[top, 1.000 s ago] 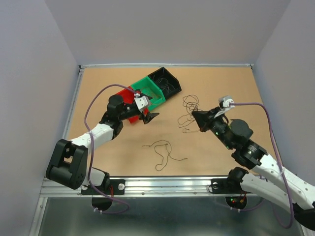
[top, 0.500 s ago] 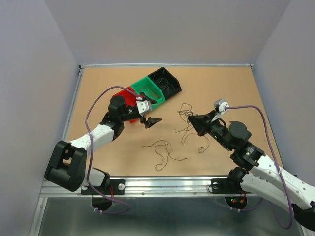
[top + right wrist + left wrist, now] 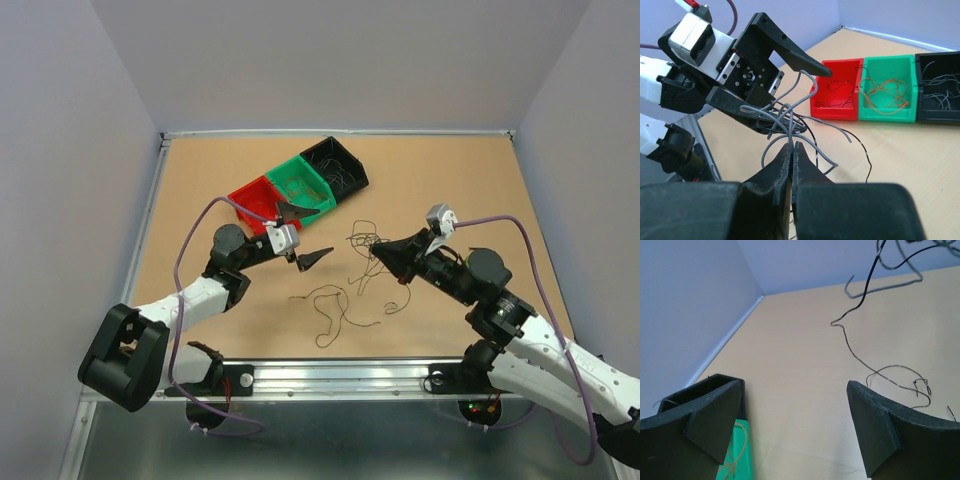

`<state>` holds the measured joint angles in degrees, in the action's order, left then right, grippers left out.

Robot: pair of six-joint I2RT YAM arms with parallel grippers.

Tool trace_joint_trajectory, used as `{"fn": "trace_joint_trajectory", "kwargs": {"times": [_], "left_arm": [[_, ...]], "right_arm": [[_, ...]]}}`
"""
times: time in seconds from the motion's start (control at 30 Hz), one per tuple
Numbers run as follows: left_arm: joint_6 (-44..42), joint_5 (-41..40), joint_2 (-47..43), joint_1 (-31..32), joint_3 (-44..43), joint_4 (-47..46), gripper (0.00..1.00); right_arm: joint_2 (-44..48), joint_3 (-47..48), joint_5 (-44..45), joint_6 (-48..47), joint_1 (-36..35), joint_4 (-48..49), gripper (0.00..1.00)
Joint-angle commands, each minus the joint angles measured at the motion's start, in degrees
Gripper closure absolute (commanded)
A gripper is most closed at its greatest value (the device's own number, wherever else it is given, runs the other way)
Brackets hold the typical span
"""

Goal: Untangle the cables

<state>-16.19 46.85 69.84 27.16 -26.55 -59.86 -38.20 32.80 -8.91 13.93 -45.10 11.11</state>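
- Top external view: the right fingers (image 3: 378, 251) are pinched together on the cables (image 3: 362, 243), a curly clump held up between the two arms with strands trailing toward the desk (image 3: 200, 170). The left fingers (image 3: 316, 258) stand wide apart just beside the clump, holding nothing.
- The hair-thin, springy wires could slip out of the pinch under a pull.
- The left fingers could close on several strands at once, which would tighten the knot rather than part it.
- A trailing strand might snag the loose cable (image 3: 335, 308) lying on the desk nearer the arm bases.
- The wires look grey and dark, kinked and springy. The red bin (image 3: 250, 196), green bin (image 3: 305, 180) and black bin (image 3: 335, 163) look like rigid plastic. The desk is matte brown board.
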Motion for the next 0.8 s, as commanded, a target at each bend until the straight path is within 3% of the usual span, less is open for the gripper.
{"fn": "trace_joint_trajectory", "kwargs": {"times": [0.0,0.27,0.4,0.47,0.5,0.57,0.6,0.73,0.77], "left_arm": [[-0.25,-2.46,-2.52,2.37,2.89,-12.56,0.01],[-3.68,-6.07,-2.17,6.33,3.34,-14.76,0.02],[-3.50,-5.81,-0.94,7.21,2.38,-14.76,0.12],[-3.50,-5.46,-0.68,8.00,1.85,-14.07,0.29],[-3.85,-5.28,-0.67,8.35,1.24,-13.28,0.44],[-4.91,-4.67,-1.02,8.97,0.71,-10.90,0.58],[-5.00,-4.23,-1.37,8.97,0.71,-10.64,0.71],[-5.35,-0.72,-3.31,9.14,1.06,-8.71,0.97],[-5.26,-0.45,-4.01,9.05,1.14,-8.18,1.00]], "right_arm": [[-1.08,-1.42,-4.45,0.39,-0.34,5.32,1.00],[-4.26,-1.42,-9.20,1.53,-0.43,8.22,0.99],[-5.13,-1.24,-8.76,1.71,-0.42,8.05,0.99],[-5.57,-1.16,-8.76,1.62,-0.43,8.22,1.00],[-5.75,-1.16,-8.76,1.62,-0.43,8.22,0.99],[-6.01,-1.07,-8.06,1.53,-0.43,7.96,0.99],[-5.93,-1.07,-6.84,1.53,-0.43,7.70,0.99],[-6.10,-1.07,-3.67,1.53,-0.43,6.99,0.99],[-6.10,-1.15,-2.88,1.80,-0.43,6.90,1.00]]}}
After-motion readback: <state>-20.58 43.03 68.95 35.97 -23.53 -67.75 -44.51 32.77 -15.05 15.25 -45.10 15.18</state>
